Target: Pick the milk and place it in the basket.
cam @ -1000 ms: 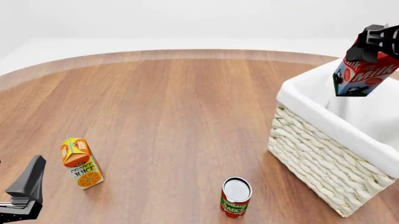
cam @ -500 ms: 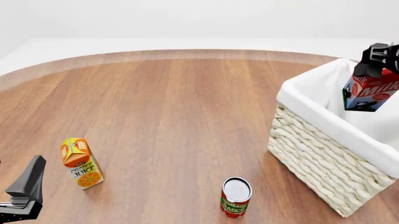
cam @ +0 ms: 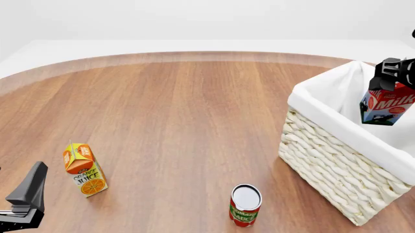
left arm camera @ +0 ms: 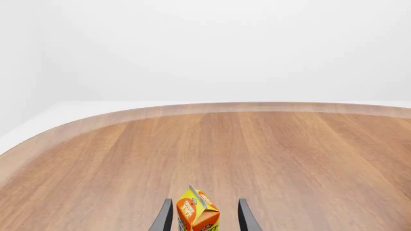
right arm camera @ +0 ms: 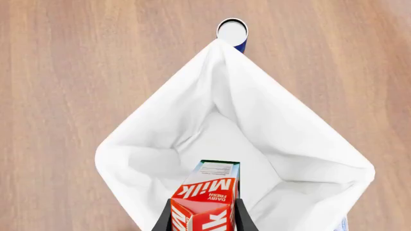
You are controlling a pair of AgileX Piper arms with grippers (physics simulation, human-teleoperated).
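Note:
The red milk [cam: 388, 104] carton hangs upright over the open basket [cam: 324, 160], its lower part below the white cloth rim at the far right. My right gripper [cam: 391, 80] is shut on the carton's top. In the right wrist view, the milk [right arm camera: 209, 195] sits between the two fingers of the right gripper [right arm camera: 203, 215], with the basket's white lining [right arm camera: 160, 139] beneath it. My left gripper [cam: 26, 199] rests low at the front left, open. Its fingers [left arm camera: 163, 219] frame the orange juice carton [left arm camera: 196, 211] farther ahead without touching it.
An orange juice carton [cam: 84, 170] stands at the front left, just right of the left gripper. A red-green tomato sauce can [cam: 245, 205] stands near the front edge, left of the basket's near corner, and a different, blue can [right arm camera: 231, 30] shows beyond the basket.
The right gripper has carried the milk down and slightly rightward, lower into the basket's mouth. The left arm, juice carton and can have stayed put.

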